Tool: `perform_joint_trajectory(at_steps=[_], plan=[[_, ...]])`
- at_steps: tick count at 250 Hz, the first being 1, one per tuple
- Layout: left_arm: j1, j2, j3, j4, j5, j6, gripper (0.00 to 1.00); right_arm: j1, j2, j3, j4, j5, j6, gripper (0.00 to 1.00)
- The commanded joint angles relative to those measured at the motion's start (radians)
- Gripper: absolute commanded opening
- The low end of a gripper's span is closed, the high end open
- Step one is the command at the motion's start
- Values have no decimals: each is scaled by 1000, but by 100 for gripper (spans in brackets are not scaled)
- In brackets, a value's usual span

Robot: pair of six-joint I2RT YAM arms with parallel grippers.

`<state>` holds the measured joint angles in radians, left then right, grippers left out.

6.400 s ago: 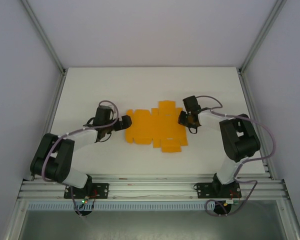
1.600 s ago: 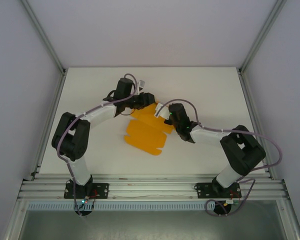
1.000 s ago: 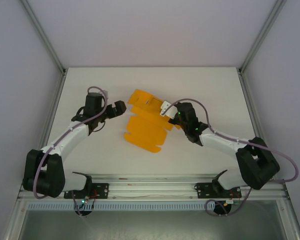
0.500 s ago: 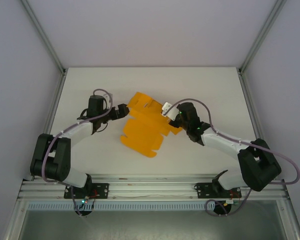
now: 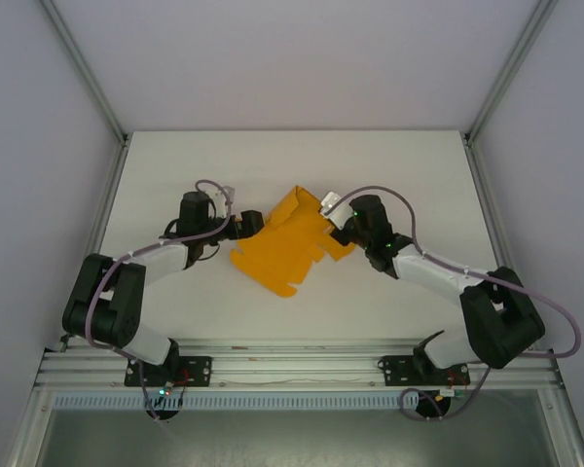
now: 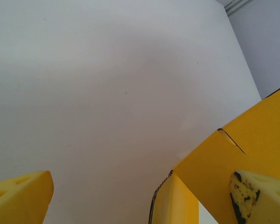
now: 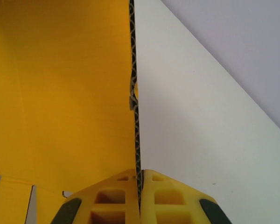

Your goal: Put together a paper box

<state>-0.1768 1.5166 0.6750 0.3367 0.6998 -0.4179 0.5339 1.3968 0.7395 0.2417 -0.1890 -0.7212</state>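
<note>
The paper box [image 5: 277,251] is a bright orange die-cut card sheet lying mid-table, with its far part lifted off the surface. My right gripper [image 5: 328,207] is shut on the raised card's right edge. In the right wrist view the thin corrugated edge [image 7: 136,116] runs straight into the pinched yellow fingertips of that gripper [image 7: 139,174]. My left gripper [image 5: 250,226] stands open at the sheet's left edge. In the left wrist view a flap of the card [image 6: 177,200] rises between the spread fingers [image 6: 23,193], nearer the right one, and the left gripper [image 6: 140,198] holds nothing.
The white table [image 5: 175,165] is bounded by aluminium frame posts [image 5: 88,78] at left and right and a rail [image 5: 292,365] at the near edge, where both arm bases are bolted. Grey walls enclose the back and sides.
My left gripper has risen and moved slightly right and farther away, up to the sheet's left edge, still open. The right gripper has lifted the far part of the card higher, and the sheet has shifted.
</note>
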Motion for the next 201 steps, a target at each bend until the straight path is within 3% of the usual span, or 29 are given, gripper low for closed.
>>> perform_joint_trajectory(at_steps=[1,82,134,201], plan=[[1,3,-1,24,7,3,96,-18,-51,36,-6,-71,55,0],[57,-53,19,-120,-92,20,98,-37,-44,109,-247,-149,42,0],[59,-28,38,-107,-50,51,99,-39,-32,143,-312,-207,25,0],[102,-133,69,-272,-226,136,100,-41,19,227,-471,-203,8,0]])
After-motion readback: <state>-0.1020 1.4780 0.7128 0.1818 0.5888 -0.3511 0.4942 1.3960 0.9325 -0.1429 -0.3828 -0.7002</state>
